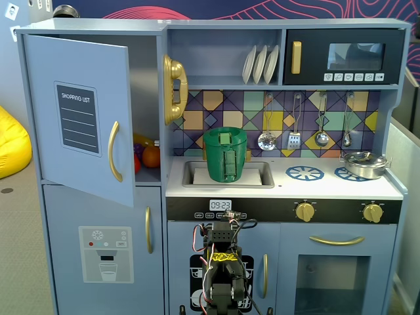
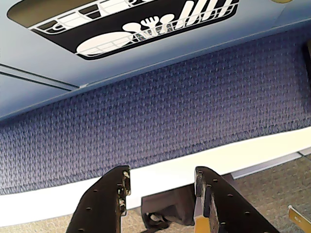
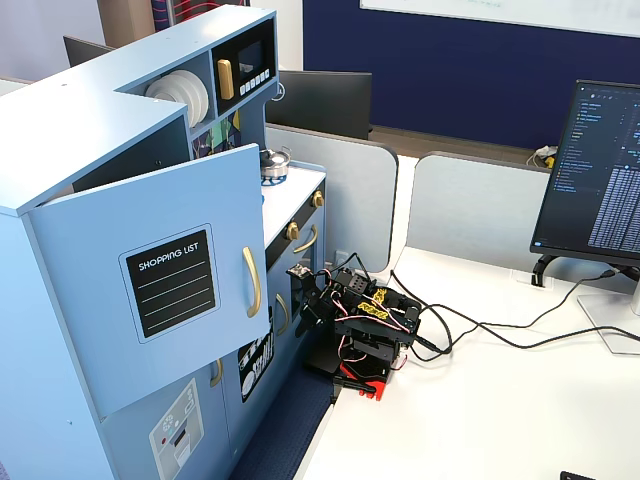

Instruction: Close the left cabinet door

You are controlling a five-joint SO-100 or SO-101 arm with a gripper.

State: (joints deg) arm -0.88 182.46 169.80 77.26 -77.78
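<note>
The left cabinet door [image 1: 79,118] is light blue with a black "SHOPPING LIST" panel and a curved gold handle [image 1: 114,152]. It stands swung open toward the camera, hinged at its left edge. It also shows open in another fixed view [image 3: 150,290]. My arm [image 1: 223,262] sits folded low in front of the kitchen, below and right of that door, apart from it [image 3: 365,325]. In the wrist view my gripper [image 2: 162,175] is open and empty, pointing down at a blue woven mat [image 2: 170,111].
Toy fruit [image 1: 147,154] lies inside the open compartment. Below is the dispenser door [image 1: 105,252]. A green pot [image 1: 225,154] stands in the sink. The dishwasher-picture door [image 2: 146,24] is close ahead of the gripper. A monitor [image 3: 600,170] and cables [image 3: 480,330] are on the white table.
</note>
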